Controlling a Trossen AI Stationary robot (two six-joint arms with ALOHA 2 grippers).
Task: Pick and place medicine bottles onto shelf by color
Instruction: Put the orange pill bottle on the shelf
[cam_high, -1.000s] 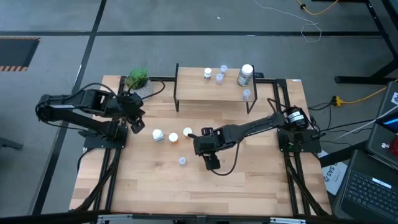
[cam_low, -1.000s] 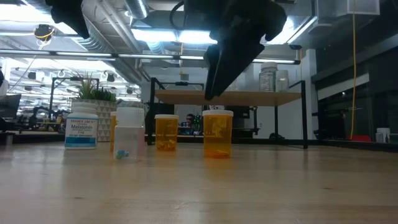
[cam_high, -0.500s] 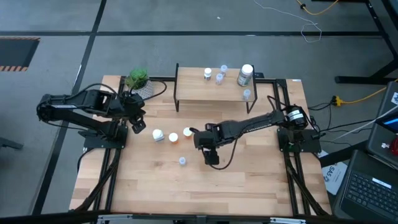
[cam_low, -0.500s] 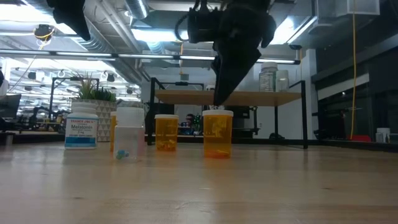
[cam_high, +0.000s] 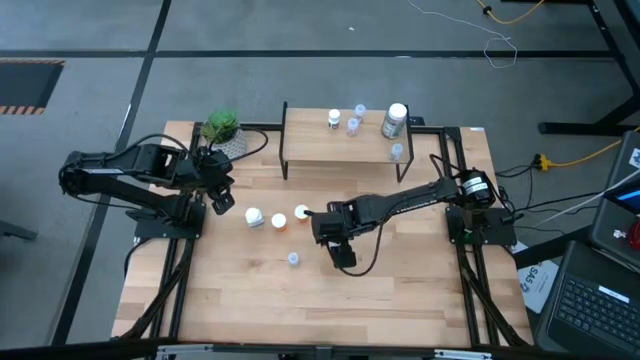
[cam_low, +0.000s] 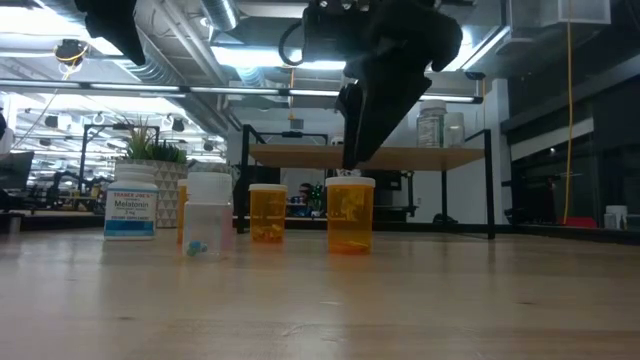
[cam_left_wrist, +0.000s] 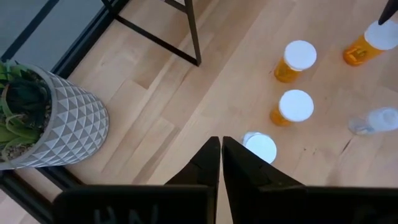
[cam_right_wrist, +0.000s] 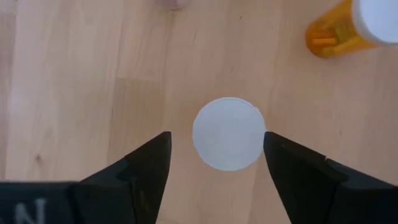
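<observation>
The left gripper (cam_high: 218, 195) waited at the table's left side, near the plant pot (cam_high: 228, 140), with its fingers (cam_left_wrist: 211, 163) pressed together and holding nothing. To its right, a row of bottles stood on the tabletop (cam_high: 400, 290): a white bottle (cam_high: 254, 216), then an orange bottle (cam_high: 279, 222), then a second orange bottle (cam_high: 301, 213). A small clear bottle (cam_high: 293, 259) stood nearer the front edge, apart from the row. The right gripper (cam_high: 322, 226) hovered over a third orange bottle, pointing down. In the right wrist view, its fingers (cam_right_wrist: 146, 168) were spread apart on either side of a white cap (cam_right_wrist: 227, 133), not touching it. The shelf (cam_high: 340, 145) stood at the table's rear, carrying a white bottle (cam_high: 334, 118), three small clear bottles (cam_high: 353, 125) and a larger greenish bottle (cam_high: 395, 120).
</observation>
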